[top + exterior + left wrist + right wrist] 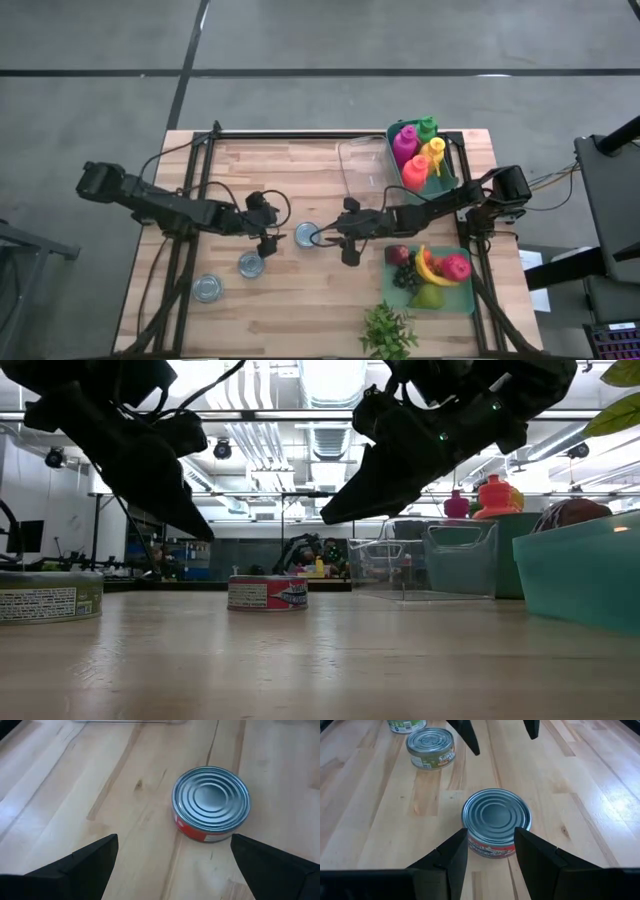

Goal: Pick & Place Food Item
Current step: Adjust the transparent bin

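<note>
A flat tin can with a red label point(307, 235) stands upright on its base on the wooden table, between my two grippers. In the left wrist view the can point(211, 802) lies ahead of my left gripper point(175, 840), whose fingers are spread wide with nothing between them. My right gripper point(491, 836) sits at the can's point(496, 822) opposite side, its fingers partly open, narrower than the can. In the low view both grippers, the left point(200, 530) and the right point(330, 517), hang above the can's point(267, 592) top, clear of it.
Two green-labelled cans point(250, 264) point(208, 288) stand nearer the table's front left. A clear container point(362, 165) and a green bin of bottles point(425, 155) are at the far right. A green tray of fruit point(430, 275) and a plant point(388, 330) sit front right.
</note>
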Tool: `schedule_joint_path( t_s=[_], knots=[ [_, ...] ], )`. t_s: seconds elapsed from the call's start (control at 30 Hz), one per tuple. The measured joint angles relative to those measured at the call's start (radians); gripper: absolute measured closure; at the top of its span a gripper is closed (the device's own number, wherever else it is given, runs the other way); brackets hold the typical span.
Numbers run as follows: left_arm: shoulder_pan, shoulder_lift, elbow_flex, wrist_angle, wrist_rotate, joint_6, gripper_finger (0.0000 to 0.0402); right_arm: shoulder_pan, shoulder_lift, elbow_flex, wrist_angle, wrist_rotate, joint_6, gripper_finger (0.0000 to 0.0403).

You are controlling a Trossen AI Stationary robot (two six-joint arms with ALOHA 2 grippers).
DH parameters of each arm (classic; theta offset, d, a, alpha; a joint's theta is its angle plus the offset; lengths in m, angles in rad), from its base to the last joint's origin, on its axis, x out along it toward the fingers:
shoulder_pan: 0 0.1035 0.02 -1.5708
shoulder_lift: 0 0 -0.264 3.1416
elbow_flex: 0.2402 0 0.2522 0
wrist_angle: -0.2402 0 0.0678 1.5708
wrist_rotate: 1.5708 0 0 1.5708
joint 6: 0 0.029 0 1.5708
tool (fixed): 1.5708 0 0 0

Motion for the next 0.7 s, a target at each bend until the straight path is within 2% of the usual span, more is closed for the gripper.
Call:
schedule_joint_path(
  t_s=[0.3,0.5,0.7],
  knots=[
    [0.001,0.001,0.000,0.042,-0.025,0.053,0.0011,0.000,0.000,0.000,0.000,0.000,0.000,0.0245],
    [-0.001,0.008,-0.001,0.044,-0.008,0.212,0.0015,0.000,-0.001,0.000,0.000,0.000,0.000,0.0245],
    [-0.001,0.035,-0.001,0.052,-0.004,0.235,0.0064,0.000,-0.001,0.000,-0.001,0.000,0.000,0.0245]
  ],
)
